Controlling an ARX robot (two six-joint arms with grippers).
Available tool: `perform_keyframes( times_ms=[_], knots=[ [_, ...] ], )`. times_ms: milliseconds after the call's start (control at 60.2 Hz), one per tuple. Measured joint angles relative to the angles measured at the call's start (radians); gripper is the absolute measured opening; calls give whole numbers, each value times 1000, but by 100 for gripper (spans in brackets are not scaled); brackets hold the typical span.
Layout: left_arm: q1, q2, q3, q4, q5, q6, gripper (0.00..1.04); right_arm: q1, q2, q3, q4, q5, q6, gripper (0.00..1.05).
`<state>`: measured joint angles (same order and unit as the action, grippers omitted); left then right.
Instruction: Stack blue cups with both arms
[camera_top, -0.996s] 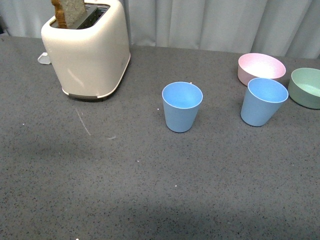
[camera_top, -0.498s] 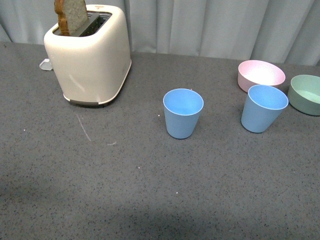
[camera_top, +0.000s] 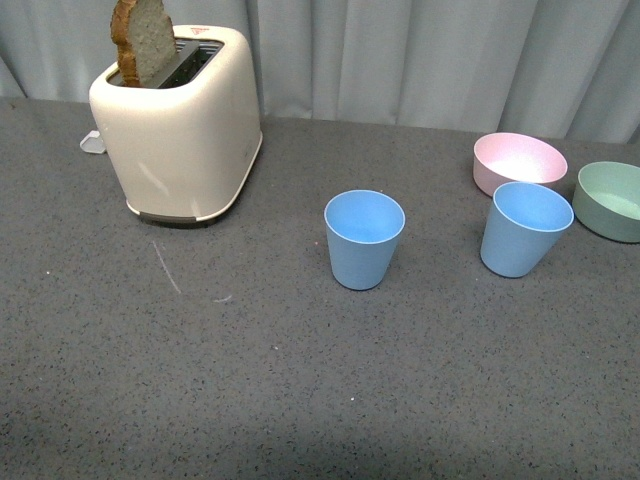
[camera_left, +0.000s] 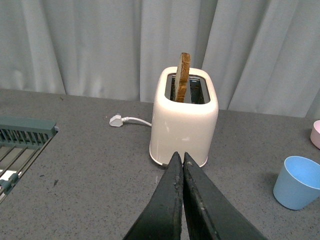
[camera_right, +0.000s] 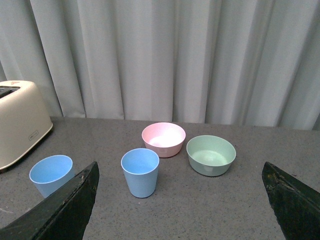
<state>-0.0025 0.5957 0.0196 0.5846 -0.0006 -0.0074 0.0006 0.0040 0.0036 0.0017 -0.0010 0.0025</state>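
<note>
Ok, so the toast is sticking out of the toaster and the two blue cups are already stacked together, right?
Not quite. The toast does stick out of the toaster, but the cups are not stacked. The middle blue cup stands alone, and the other blue cup stands apart from it, by the pink bowl. The front view shows this.

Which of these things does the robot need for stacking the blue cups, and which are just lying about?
For the job: the centre blue cup, the right-hand blue cup, the left gripper (shut, empty) and the right gripper (open, empty).

Just lying about: the toaster, the bread slice in it, the pink bowl, the green bowl and the white plug.
</note>
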Motion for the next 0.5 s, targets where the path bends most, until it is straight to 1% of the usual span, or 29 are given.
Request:
perform_keyframes(
  times_ms=[183, 498],
  knots=[
    [0, -121, 0, -111, 0, 0, 4, 0, 0, 0, 0, 0, 0, 95],
    [0, -265, -1, -249, 0, 0, 4, 0, 0, 0, 0, 0, 0, 95]
  ],
)
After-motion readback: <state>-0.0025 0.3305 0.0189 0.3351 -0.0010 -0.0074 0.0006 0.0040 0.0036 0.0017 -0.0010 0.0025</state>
